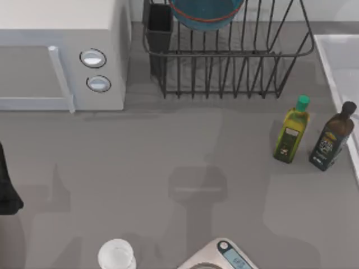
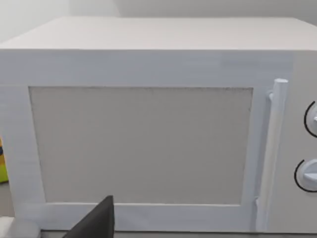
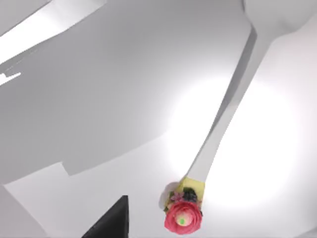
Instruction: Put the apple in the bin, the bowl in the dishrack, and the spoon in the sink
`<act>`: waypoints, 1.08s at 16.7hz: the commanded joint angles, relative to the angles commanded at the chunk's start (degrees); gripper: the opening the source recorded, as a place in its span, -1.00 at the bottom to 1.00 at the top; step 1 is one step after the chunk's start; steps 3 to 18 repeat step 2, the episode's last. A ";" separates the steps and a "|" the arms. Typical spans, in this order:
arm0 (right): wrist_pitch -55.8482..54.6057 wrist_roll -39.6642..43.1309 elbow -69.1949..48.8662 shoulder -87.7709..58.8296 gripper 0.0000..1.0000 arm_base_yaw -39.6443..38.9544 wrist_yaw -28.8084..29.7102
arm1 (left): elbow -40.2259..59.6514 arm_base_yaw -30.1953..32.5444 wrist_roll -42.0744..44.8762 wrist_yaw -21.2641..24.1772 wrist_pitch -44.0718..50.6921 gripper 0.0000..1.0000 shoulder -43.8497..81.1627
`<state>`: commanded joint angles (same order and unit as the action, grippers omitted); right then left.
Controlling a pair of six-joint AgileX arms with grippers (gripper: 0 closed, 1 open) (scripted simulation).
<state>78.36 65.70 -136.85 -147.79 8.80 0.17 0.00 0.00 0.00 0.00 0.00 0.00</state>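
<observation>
The blue bowl [image 1: 205, 14] with its reddish rim sits inside the black wire dishrack [image 1: 224, 73] at the back. The pale sink [image 1: 332, 78] lies along the table's right edge. In the right wrist view a white spoon [image 3: 223, 124] with a long handle and a pink flower ornament at its end lies on a pale, smooth surface. A dark part of my right gripper [image 3: 111, 220] hangs above it, apart from it. My left arm [image 1: 5, 190] is parked at the table's left edge, and my left gripper [image 2: 96, 220] faces the microwave door. The apple and the bin are out of view.
A white microwave [image 1: 56, 56] fills the back left. Two oil bottles, one green-capped [image 1: 291, 134] and one dark [image 1: 332, 137], stand close to the sink. A white cup [image 1: 116, 255] and a kitchen scale [image 1: 224, 258] sit at the front edge.
</observation>
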 joint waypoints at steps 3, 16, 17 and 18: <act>0.00 0.00 0.00 0.00 1.00 0.00 0.00 | 0.00 0.00 0.00 0.00 0.00 1.00 0.00; 0.00 0.00 0.00 0.00 1.00 0.00 0.00 | 0.00 0.00 0.00 0.00 0.00 1.00 0.00; 0.00 0.00 0.00 0.00 1.00 0.00 0.00 | 0.00 0.00 0.00 0.00 0.00 1.00 0.00; 0.00 0.00 0.00 0.00 1.00 0.00 0.00 | 0.00 0.00 0.00 0.00 0.00 1.00 0.00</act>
